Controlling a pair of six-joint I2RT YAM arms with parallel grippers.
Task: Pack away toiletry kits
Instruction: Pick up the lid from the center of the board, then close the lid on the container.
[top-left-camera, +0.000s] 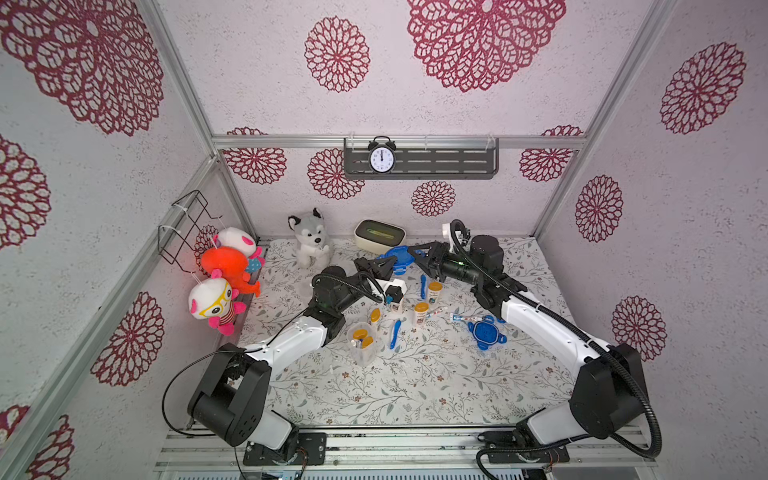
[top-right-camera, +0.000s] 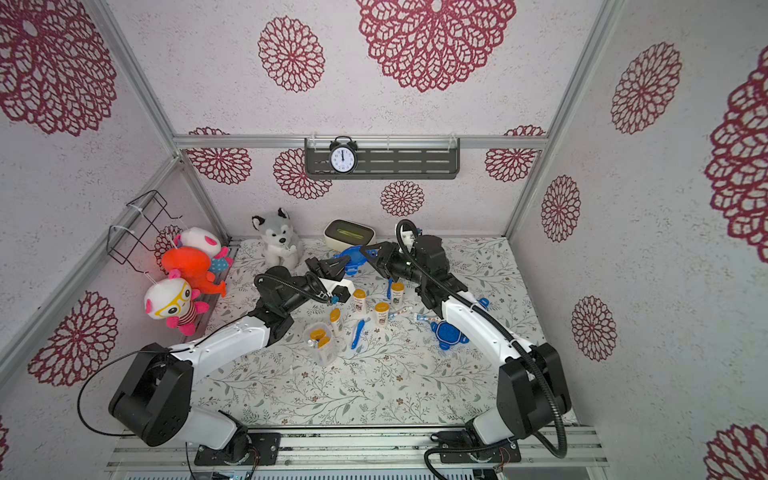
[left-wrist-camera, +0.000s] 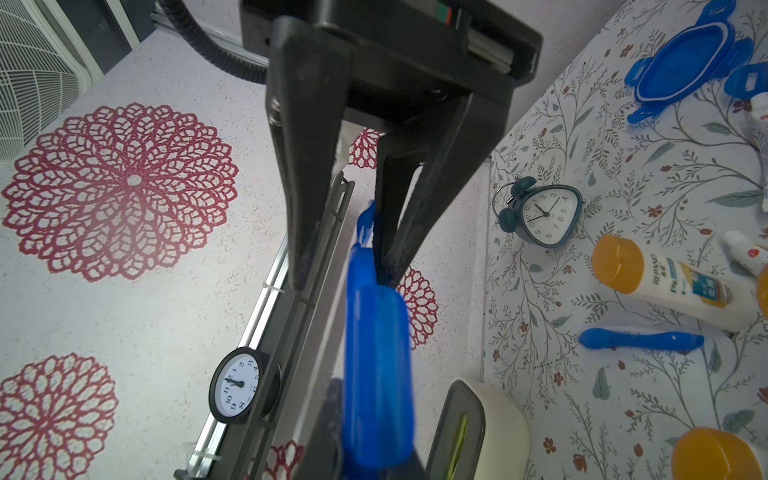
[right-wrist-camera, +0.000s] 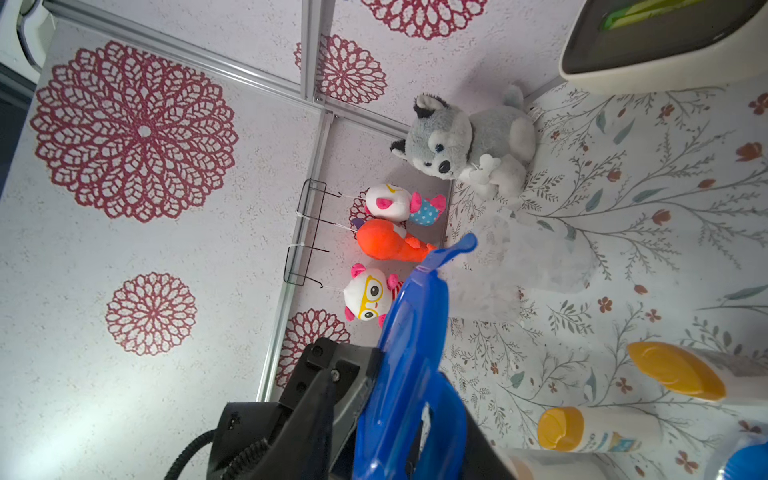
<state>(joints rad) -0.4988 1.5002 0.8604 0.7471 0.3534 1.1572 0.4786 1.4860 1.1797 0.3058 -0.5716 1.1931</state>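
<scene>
The left end effector (top-left-camera: 386, 261) is holding a blue lid (top-left-camera: 398, 255) in the air over the back of the table (top-left-camera: 415, 386), just in front of the cream tissue box (top-left-camera: 379, 236). Its jaws are pinched narrowly shut on one tab of the lid. In the left wrist view the lid (left-wrist-camera: 376, 374) is showing edge-on, running out from between the fingers.

The right end effector (top-left-camera: 417, 255) is reaching in from the opposite side, and the lid's far edge is sitting between its jaws. In the right wrist view the lid (right-wrist-camera: 411, 353) is filling the gap, but whether the jaws are pressing on it cannot be told.

The rest of the kit is lying loose on the table in front of the two end effectors. A clear cup (top-left-camera: 363, 345) is standing near the left arm with two yellow-capped bottles inside it. A white bottle (top-left-camera: 434, 291) is standing upright mid-table, with a blue toothbrush (top-left-camera: 423, 286) lying just beside it. A second toothbrush (top-left-camera: 395, 332) is lying between the cup and a second bottle (top-left-camera: 420, 312). A toothpaste tube (top-left-camera: 461, 318) is lying near a second blue lid (top-left-camera: 485, 332), which is resting flat on the table close to the right arm.
</scene>
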